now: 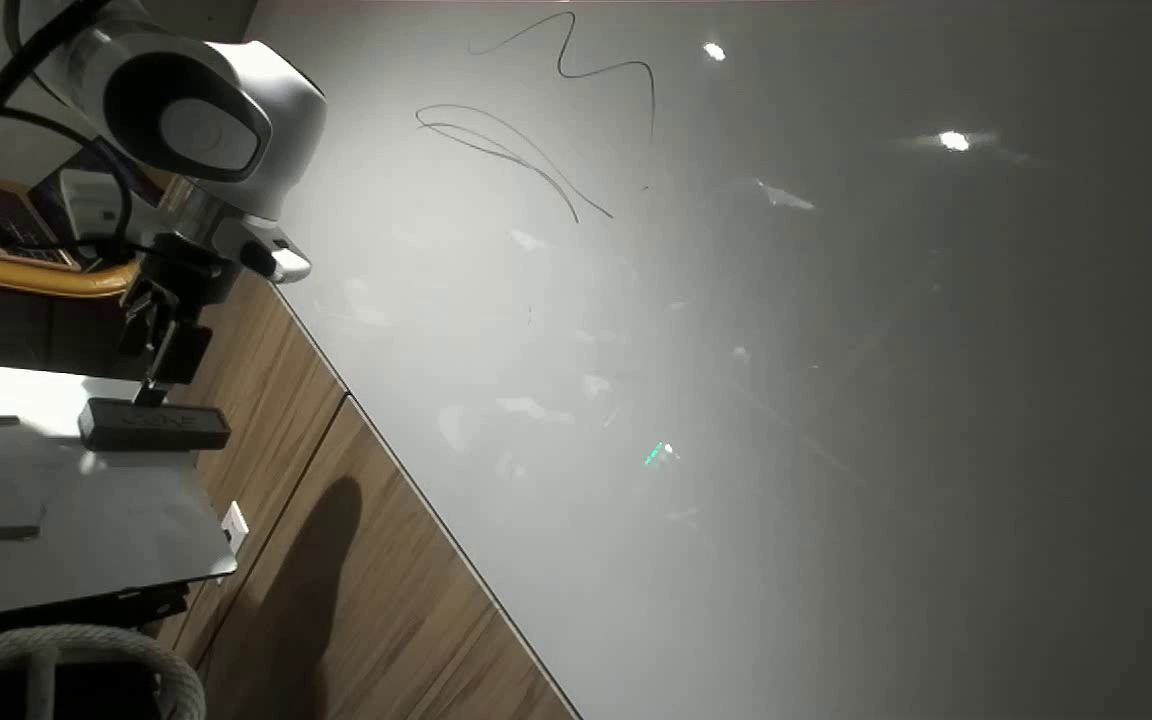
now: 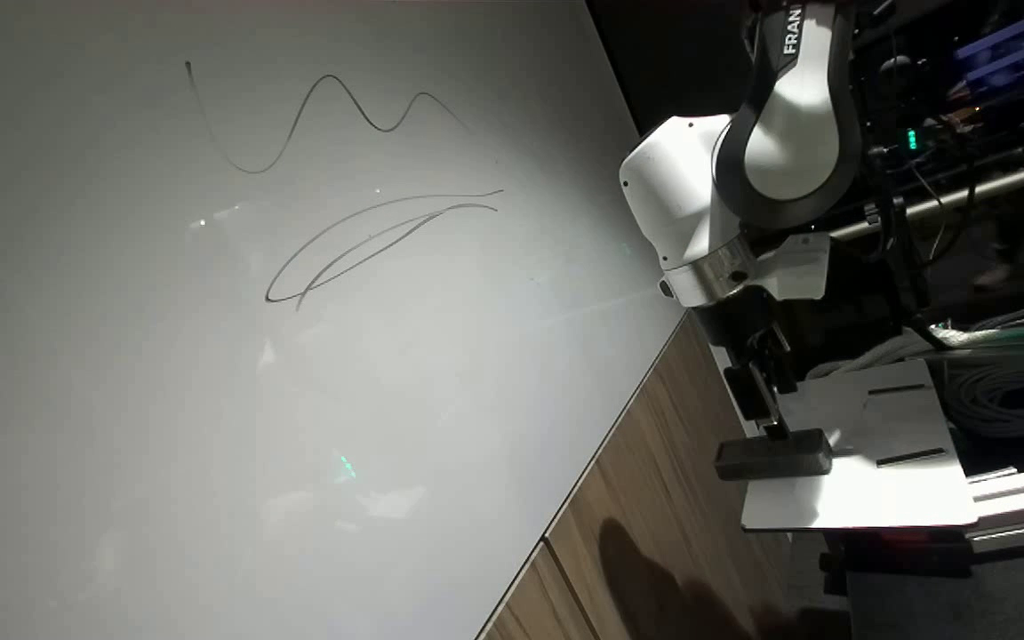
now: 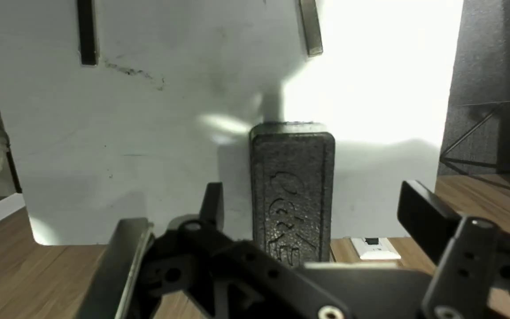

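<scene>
Gripper: nearest the camera in our wrist view, fingers spread wide, holding nothing that we can see.
Grip on the dark block: not yet made; lining-up looks done to us, a hold is lacking.
Whiteboard: bears a wavy line and looped strokes, which we see in both exterior views.
Left-hand finger, wrist view: a narrow gap shows between it and the block.
Dark block: between the two fingers there, reaching past the desk's edge on the wood panel's side, right of that edge's middle; whether the fingertips stand level with it or above, we cannot tell.
Right-hand finger: a wider gap off, hiding the desk's right corner from us.
</scene>
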Controlling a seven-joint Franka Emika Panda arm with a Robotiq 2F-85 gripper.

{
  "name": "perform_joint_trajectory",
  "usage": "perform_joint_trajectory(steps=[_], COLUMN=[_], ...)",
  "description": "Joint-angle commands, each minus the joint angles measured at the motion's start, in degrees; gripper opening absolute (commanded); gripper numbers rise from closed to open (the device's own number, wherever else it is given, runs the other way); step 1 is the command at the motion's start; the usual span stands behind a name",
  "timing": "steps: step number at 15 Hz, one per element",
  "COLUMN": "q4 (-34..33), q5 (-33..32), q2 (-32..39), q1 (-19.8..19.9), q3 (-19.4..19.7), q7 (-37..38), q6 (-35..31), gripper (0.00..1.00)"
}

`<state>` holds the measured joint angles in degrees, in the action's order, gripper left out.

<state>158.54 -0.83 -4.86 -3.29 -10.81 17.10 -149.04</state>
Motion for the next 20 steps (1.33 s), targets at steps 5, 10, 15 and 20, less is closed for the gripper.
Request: perform_joint_trajectory(steps=[5,10,15,20], q4=[-3.2,-4.5,-6.1,-7.3], q5=[-4.3,-5.7,-6.3,-7.9], q2=[6.5,8.9,10.9,12.8], q1=[-0.7,-0.7,-2.0,-3.7], q3=[2.3,4.4,4.6,5.1], q7=[0.7,0.3,0.8,1.9], q6=[-2.4,-2.5,-2.2,-1.8], gripper=[1.0,1.0,1.0,1.0])
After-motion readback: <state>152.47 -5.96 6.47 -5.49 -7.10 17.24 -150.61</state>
